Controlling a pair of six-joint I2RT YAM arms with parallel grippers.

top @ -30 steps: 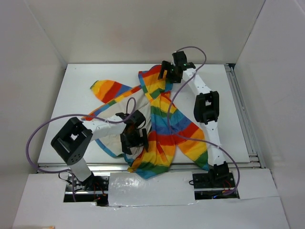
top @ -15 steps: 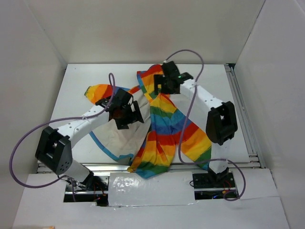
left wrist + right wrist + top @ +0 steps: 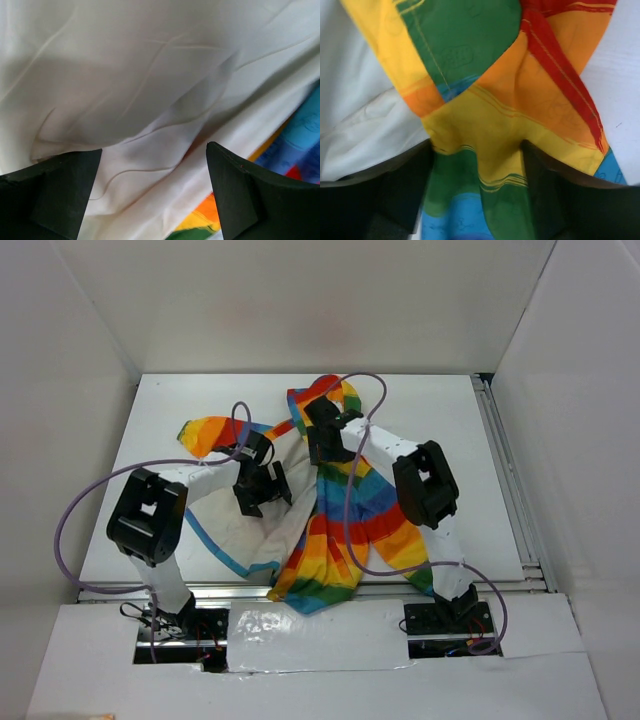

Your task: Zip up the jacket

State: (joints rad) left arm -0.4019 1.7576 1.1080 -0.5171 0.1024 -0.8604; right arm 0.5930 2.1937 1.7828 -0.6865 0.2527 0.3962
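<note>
The left fingers (image 3: 55, 195) are set wide apart and nothing is held. The white lining (image 3: 150, 75) of the jacket (image 3: 340, 540) lies creased directly beneath and ahead of them, and a strip of striped outer fabric is seen just outside the right-hand finger. The right fingers (image 3: 375, 200) are also set wide. A gathered fold of orange, yellow and green stripes fills the gap between them and reaches both inner faces; whether it is pinched cannot be told. A red-edged seam runs ahead of these fingers, with bare tabletop (image 3: 620, 100) beside it. In the overhead view the jacket is spread open on the tabletop under both pairs of fingers. A striped sleeve (image 3: 205, 430) lies beyond the left fingers, and the striped front panel trails back from the right fingers toward the arm bases.
</note>
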